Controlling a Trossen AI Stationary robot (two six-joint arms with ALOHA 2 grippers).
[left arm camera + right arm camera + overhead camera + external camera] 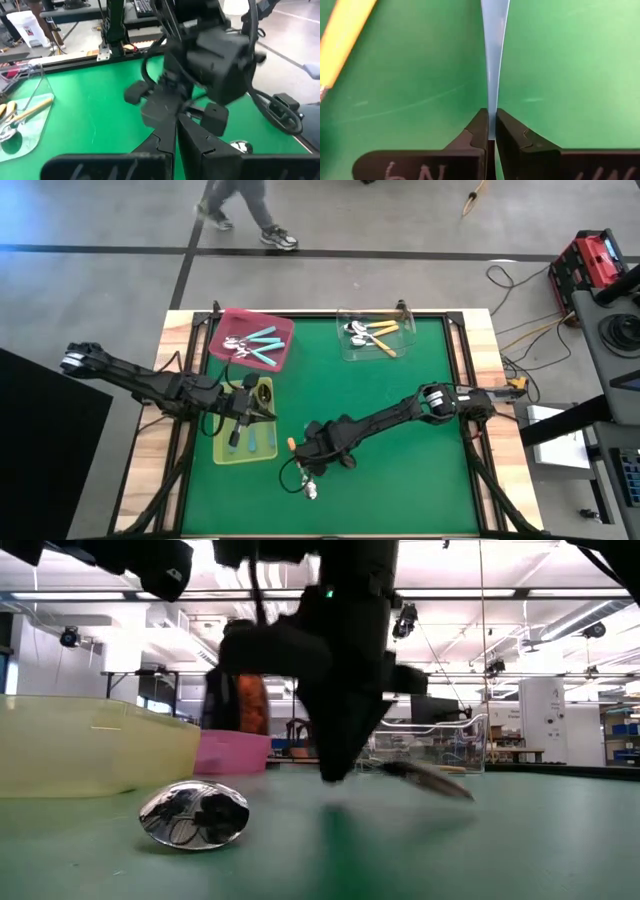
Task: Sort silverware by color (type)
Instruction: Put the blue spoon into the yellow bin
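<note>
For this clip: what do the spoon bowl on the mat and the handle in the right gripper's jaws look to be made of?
Spoon bowl: looks like polished metal, since its mirror surface reflects the ceiling lights in the low view.
Light-blue handle: probably plastic, being flat, matte, evenly coloured and tapering. The right gripper is shut on it.
Green mat: uncertain, perhaps felt or rubber, dull with faint scuff lines.

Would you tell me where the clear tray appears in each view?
High view: clear tray at the mat's far edge, right of centre.
Low view: background, right of the dark arm.
Left wrist view: off to one side, holding orange spoons.
Right wrist view: absent; the right hand pinches a blue spoon.
Shared landmark: the green mat.
</note>
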